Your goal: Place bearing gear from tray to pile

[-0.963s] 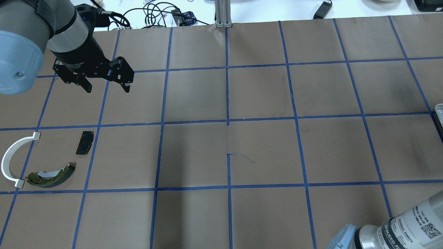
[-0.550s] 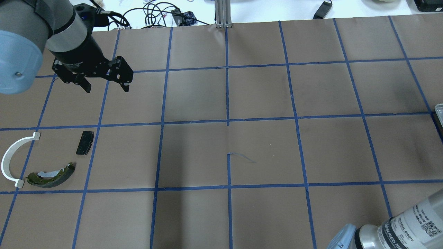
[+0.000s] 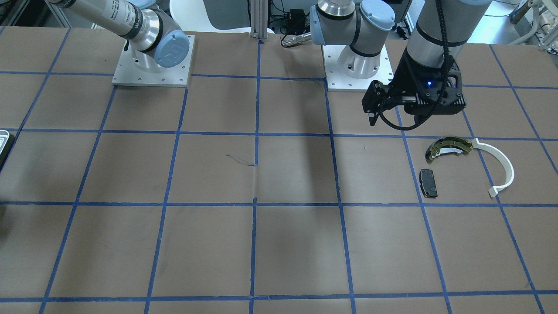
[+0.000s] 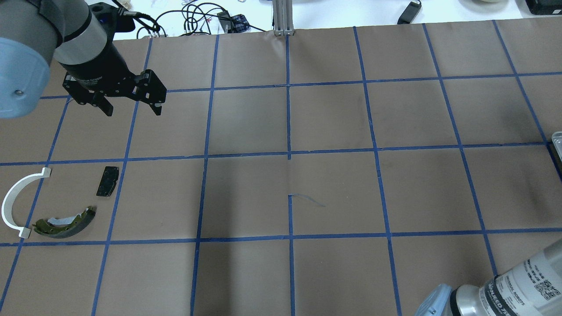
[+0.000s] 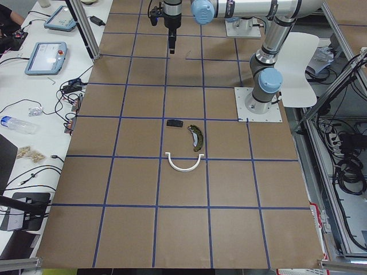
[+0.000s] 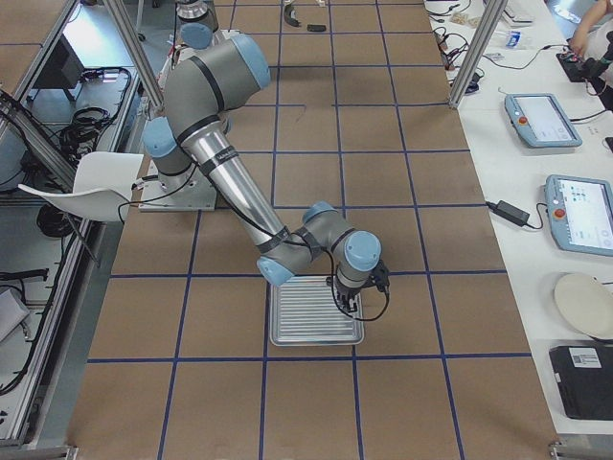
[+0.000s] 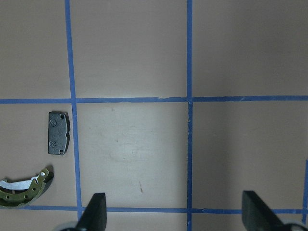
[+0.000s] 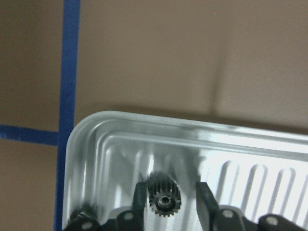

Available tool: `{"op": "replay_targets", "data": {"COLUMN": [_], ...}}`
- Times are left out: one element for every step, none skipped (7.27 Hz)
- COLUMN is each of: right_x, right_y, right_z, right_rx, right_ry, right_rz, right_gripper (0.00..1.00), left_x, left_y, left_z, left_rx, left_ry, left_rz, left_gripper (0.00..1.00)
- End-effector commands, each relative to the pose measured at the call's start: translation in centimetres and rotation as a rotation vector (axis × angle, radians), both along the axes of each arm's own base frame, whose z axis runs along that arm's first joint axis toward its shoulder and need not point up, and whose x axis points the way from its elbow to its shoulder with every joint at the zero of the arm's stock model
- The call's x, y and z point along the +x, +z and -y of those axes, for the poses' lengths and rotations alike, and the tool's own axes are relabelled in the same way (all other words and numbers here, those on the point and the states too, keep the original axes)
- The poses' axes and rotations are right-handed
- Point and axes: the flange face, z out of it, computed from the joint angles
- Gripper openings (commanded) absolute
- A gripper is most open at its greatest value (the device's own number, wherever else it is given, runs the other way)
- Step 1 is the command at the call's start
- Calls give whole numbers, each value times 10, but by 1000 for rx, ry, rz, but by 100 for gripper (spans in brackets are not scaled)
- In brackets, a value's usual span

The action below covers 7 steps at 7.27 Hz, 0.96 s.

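A small black bearing gear (image 8: 164,199) lies in a corner of the ribbed metal tray (image 8: 144,122). My right gripper (image 8: 168,190) is closing and low in the tray, with one finger on each side of the gear and a gap on the gear's right. The tray (image 6: 316,311) also shows in the exterior right view. The pile is an olive-gold brake shoe (image 4: 66,223), a white arc (image 4: 13,202) and a black pad (image 4: 107,181). My left gripper (image 4: 131,107) is open and empty, held above the table beyond the pile.
The brown paper table cover carries a blue tape grid (image 4: 289,153). Cables (image 4: 193,19) lie past the table's far edge. The two arm base plates (image 3: 152,61) stand at the robot's side. Only the tray's rim (image 4: 556,138) shows at the overhead view's right edge.
My left gripper has barely moved and stays open. The pile parts have not moved.
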Motion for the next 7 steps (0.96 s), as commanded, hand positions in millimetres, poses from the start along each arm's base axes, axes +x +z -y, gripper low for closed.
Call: {"op": "replay_targets", "data": {"right_x": [-2,-3,-4,-1,20,77,146], "right_y": [6,17,18,26,70,104,106], "right_z": [1,2,-1,1,3,17,47], "right_rx": [-4,-12,14,17,-19,-24,-24], "right_ry": [-7,-13,-14,-14,-40,-25,-33], "right_rz": [-10,-26,-49,-65,-91,-73,-68], "right_gripper": [26,14,0,0,0,0,0], "left_x": [0,0,0,0,0,0,0], "left_y": [0,0,0,0,0,-1,-2], "left_z": [0,0,0,1,1,0,2], "left_rx": [0,-2,0,-2,-5,-3,-7], "left_ry": [0,0,0,-1,0,0,0], "left_rz": [0,0,0,0,0,0,0], "left_gripper": [100,100,100,100,100,100,100]}}
